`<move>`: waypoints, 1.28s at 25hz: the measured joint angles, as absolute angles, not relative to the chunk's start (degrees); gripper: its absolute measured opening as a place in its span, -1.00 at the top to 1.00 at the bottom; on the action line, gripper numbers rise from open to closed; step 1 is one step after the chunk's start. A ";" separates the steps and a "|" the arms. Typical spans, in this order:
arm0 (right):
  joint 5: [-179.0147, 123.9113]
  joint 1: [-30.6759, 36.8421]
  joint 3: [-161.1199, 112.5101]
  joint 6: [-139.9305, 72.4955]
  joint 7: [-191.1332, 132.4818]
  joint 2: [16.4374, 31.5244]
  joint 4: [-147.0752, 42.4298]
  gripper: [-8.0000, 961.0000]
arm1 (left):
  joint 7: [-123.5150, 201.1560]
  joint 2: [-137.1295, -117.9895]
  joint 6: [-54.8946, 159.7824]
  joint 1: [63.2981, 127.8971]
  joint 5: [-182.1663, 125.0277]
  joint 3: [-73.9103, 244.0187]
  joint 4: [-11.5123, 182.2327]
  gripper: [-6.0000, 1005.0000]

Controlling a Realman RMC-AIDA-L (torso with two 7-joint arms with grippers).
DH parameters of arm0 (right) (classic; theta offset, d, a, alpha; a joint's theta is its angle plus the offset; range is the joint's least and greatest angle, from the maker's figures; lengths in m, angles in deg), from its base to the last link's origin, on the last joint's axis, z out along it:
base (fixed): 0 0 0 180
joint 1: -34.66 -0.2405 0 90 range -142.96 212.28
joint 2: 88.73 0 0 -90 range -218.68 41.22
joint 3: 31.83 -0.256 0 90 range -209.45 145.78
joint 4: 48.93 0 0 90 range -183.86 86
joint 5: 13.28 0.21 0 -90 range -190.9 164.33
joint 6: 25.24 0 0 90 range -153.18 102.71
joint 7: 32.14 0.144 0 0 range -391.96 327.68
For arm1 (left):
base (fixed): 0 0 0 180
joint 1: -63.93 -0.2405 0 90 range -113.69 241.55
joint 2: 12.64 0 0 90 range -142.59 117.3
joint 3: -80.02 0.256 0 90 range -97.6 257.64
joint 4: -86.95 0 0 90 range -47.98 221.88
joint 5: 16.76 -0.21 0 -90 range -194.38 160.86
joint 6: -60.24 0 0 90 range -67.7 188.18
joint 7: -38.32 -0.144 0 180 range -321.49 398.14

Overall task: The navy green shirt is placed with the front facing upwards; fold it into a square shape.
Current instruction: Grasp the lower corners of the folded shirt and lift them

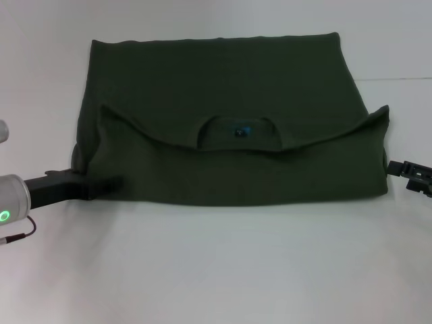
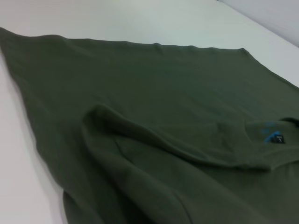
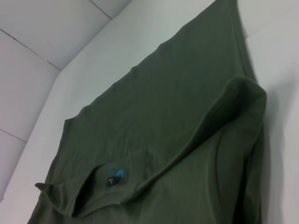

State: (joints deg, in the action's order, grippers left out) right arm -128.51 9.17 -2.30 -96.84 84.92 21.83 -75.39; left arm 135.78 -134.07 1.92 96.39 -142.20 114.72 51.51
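1. Left gripper (image 1: 101, 187): black, low at 8 o'clock in the head view, tip at the near left corner of the fabric. Can't tell how the jaws stand; tip merges with the dark cloth and its shadow.
2. Dark olive-green cotton shirt (image 1: 223, 88): flat on the white table (image 1: 216, 270), centre to 12 o'clock. Near portion is folded over, so the collar opening (image 1: 237, 132) with small blue-marked neck label (image 1: 240, 130) shows mid-garment. Plain fabric showing; small white lettering visible on the neck label.
3. Both folded-over corners stand up slightly from the layer beneath, at 9 and 3 o'clock.
4. Right gripper (image 1: 405, 169): black, at 3 o'clock, just beside the shirt's right edge. Jaw state: open.
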 joint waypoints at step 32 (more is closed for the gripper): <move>-143.64 1.98 3.19 -99.12 110.50 18.14 -84.20 -0.84 | 135.95 -133.71 1.79 96.80 -142.79 114.55 51.41 0.91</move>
